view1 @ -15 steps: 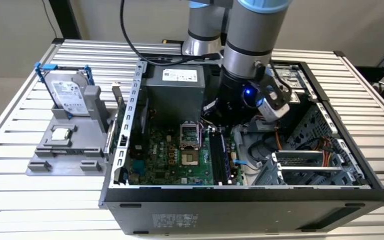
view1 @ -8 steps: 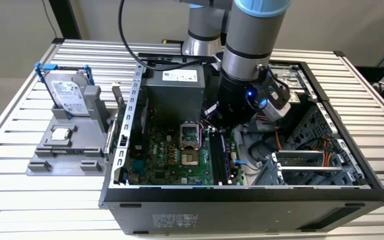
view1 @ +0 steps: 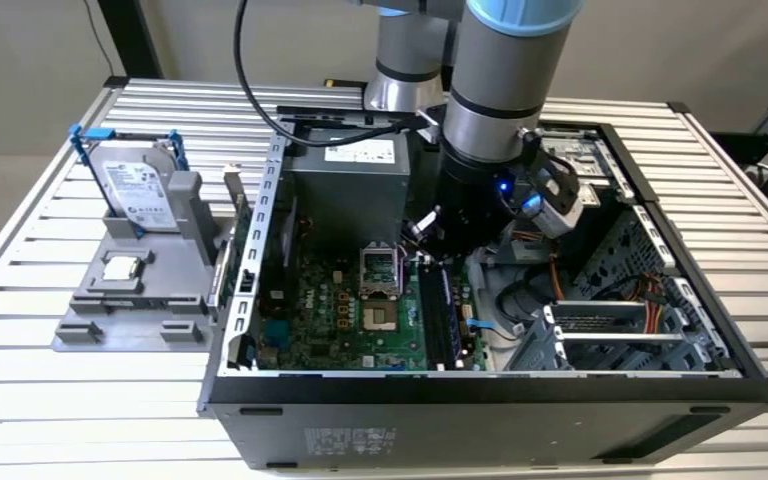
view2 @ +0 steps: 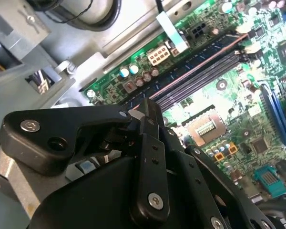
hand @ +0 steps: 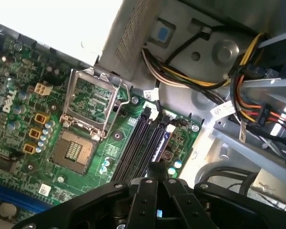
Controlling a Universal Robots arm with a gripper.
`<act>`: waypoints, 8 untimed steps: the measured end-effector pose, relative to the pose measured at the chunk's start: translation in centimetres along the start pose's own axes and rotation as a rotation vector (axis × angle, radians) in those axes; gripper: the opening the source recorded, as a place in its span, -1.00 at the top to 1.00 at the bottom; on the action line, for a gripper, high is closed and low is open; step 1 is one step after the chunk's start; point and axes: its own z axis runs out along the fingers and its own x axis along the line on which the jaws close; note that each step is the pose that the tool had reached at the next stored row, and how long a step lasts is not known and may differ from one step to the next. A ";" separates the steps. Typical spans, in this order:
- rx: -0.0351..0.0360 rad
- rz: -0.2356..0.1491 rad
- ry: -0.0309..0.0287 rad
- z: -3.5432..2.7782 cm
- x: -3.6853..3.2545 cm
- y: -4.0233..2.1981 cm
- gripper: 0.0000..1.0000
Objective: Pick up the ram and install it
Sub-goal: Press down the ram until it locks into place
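The tool (hand: 157,177), fingers together on the ram (hand: 160,143), hangs over the memory slots (hand: 138,143); the motherboard (hand: 86,143) lies beneath.

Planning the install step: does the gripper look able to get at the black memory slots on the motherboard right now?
Probably yes. In the first wrist view the gripper hangs close over the memory slots with nothing between them; the cable bundle lies off to the side.

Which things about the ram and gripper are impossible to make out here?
Whether the gripper carries the ram: both wrist views, its own body hides the grasp.
Memory slots: near ends covered by the gripper, first wrist view.
Gripper's contact with the motherboard: exterior view, the arm blocks it.
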 end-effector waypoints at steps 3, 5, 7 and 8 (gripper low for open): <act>-0.0244 -0.006 -0.0098 0.00 -0.12 -0.05 1.00; -0.0327 -0.009 -0.0133 0.01 -0.30 -0.15 1.00; -0.0331 -0.024 -0.0139 0.02 -0.40 -0.20 1.00; -0.0333 -0.034 -0.0142 0.02 -0.44 -0.21 1.00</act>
